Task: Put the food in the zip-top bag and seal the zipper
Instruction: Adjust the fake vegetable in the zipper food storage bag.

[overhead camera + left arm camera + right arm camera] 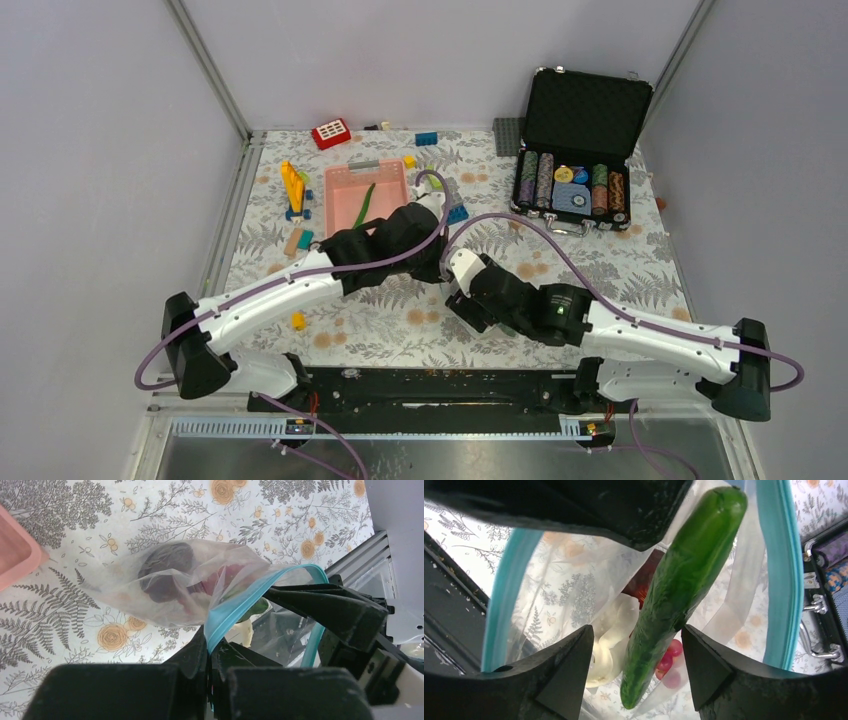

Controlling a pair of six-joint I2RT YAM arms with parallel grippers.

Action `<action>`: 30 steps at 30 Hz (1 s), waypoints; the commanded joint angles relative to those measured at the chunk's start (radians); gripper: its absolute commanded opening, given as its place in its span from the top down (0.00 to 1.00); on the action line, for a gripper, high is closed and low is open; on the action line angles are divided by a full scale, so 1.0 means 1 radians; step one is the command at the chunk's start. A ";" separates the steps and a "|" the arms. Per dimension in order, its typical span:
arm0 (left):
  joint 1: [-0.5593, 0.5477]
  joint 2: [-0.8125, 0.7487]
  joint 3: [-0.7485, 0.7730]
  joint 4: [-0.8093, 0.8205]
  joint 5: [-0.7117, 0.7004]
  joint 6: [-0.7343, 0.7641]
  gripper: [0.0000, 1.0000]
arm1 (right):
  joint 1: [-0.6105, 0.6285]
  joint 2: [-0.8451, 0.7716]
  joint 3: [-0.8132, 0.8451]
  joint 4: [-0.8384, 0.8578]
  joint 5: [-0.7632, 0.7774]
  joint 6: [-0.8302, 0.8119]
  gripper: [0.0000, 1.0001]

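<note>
The clear zip-top bag (125, 587) hangs over the floral cloth, and my left gripper (210, 645) is shut on its light-blue zipper (240, 605). A maroon round fruit (165, 570) shows through the plastic. My right gripper (636, 645) is open at the bag's mouth, with the zipper (779, 580) looped wide around the view. A long green cucumber (679, 590) slants down into the bag between the right fingers (559, 670) without touching them. Beside it lie a white piece (611, 645), red grapes (669, 655) and a red piece (644, 585). The arms hide the bag in the top view.
A pink slotted basket (365, 195) holding a green pod (365, 203) stands behind my left gripper (432, 262). An open black case of poker chips (575, 180) is at the back right. Building blocks (294, 190) lie at the back left. My right gripper (470, 295) is close to the left.
</note>
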 commanded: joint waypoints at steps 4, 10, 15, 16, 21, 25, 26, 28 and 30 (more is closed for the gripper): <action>-0.004 0.025 0.065 0.068 -0.033 0.033 1.00 | 0.000 -0.152 0.062 -0.011 -0.078 -0.099 0.22; -0.004 0.034 0.066 0.067 -0.032 0.052 1.00 | 0.000 -0.259 0.069 0.043 0.001 -0.097 0.17; -0.004 0.053 0.074 0.076 -0.020 0.064 1.00 | -0.002 -0.254 0.083 0.051 0.231 -0.053 0.13; -0.004 0.055 0.076 0.076 -0.014 0.066 1.00 | -0.005 -0.247 0.080 0.050 0.237 -0.050 0.13; -0.005 0.050 0.079 0.076 -0.009 0.076 1.00 | -0.080 -0.208 0.055 0.020 0.197 0.028 0.17; -0.004 0.045 0.089 0.076 -0.007 0.086 1.00 | -0.131 -0.188 0.036 0.020 0.112 0.046 0.21; -0.004 0.046 0.091 0.076 -0.007 0.088 1.00 | -0.136 -0.181 0.030 0.020 0.103 0.047 0.21; -0.004 0.047 0.095 0.076 -0.009 0.085 1.00 | -0.140 -0.162 0.017 0.020 0.109 0.061 0.25; -0.005 0.050 0.098 0.077 -0.009 0.085 1.00 | -0.146 -0.141 0.004 0.020 0.101 0.076 0.33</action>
